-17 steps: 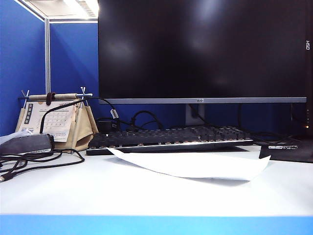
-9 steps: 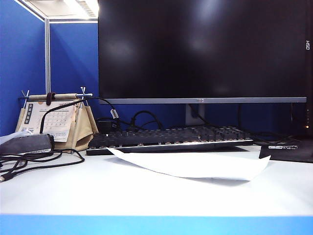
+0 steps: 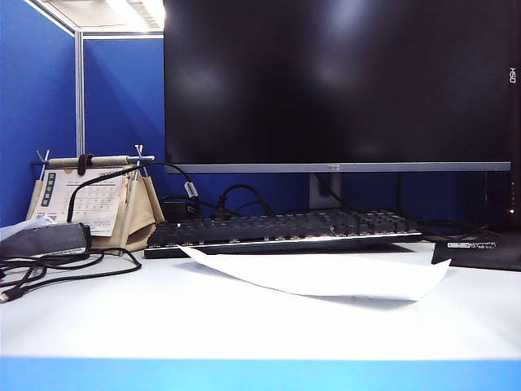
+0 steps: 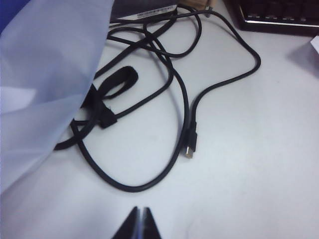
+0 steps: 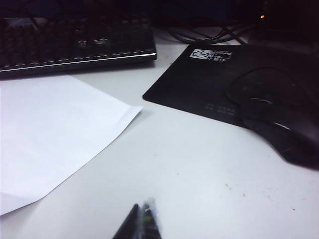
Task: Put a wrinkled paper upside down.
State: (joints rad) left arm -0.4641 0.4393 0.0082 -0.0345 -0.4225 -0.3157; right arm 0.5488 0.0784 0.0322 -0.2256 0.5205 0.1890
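Paper point(image 3: 326, 275) unmoved: near right hand point(image 5: 142, 221), beyond left hand point(image 4: 140, 225)

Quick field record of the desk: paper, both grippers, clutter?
paper: wrinkled paper lies on the white desk before the keyboard, corners curling up
left gripper: shut, empty, short of the black cable
right gripper: shut, empty, between paper and mouse pad
other: calendar, monitor
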